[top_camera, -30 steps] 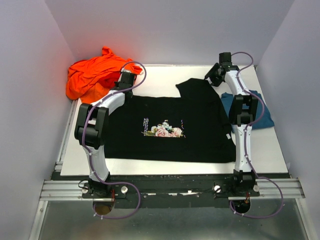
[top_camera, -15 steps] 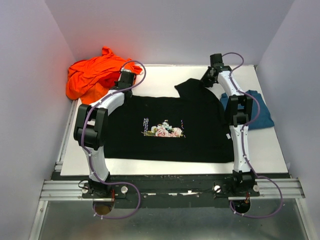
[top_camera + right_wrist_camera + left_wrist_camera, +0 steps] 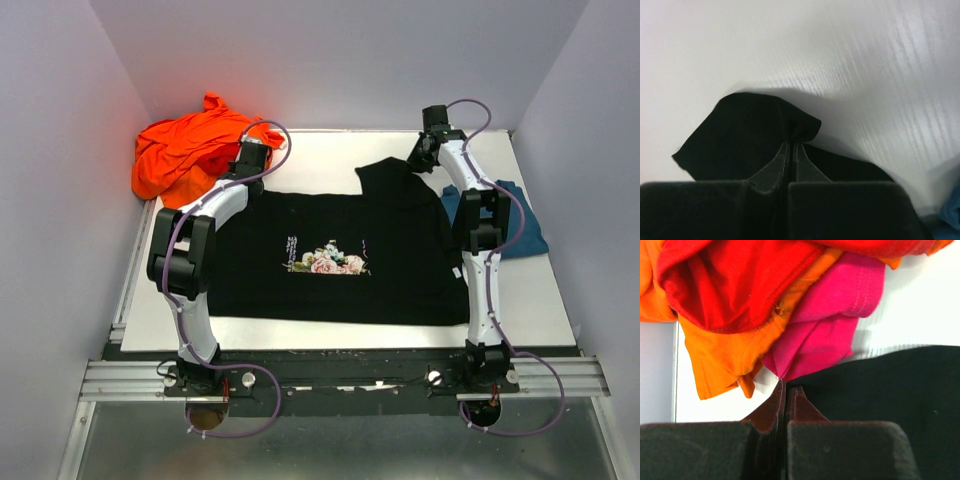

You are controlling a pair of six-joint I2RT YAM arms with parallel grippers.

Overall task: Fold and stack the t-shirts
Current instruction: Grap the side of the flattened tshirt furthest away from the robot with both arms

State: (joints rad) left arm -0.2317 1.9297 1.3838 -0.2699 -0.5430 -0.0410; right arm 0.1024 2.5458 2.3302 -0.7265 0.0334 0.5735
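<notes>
Starting what looks like a straightening of the black t-shirt (image 3: 340,250), spread print-up at centre: left gripper (image 3: 786,386) is closed on its far-left corner, beside the orange t-shirt (image 3: 185,150); right gripper (image 3: 791,144) is closed on its far-right sleeve. Next, likely, both let go again.

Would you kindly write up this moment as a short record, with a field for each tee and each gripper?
Black tee: spread flat mid-table, print up
Orange tee: crumpled heap, far left corner
Pink tee: crumpled, partly under the orange tee
Blue tee: right side, partly hidden by the right arm
Left gripper: shut on black tee's far left corner
Right gripper: shut on black tee's bunched far right sleeve
</notes>
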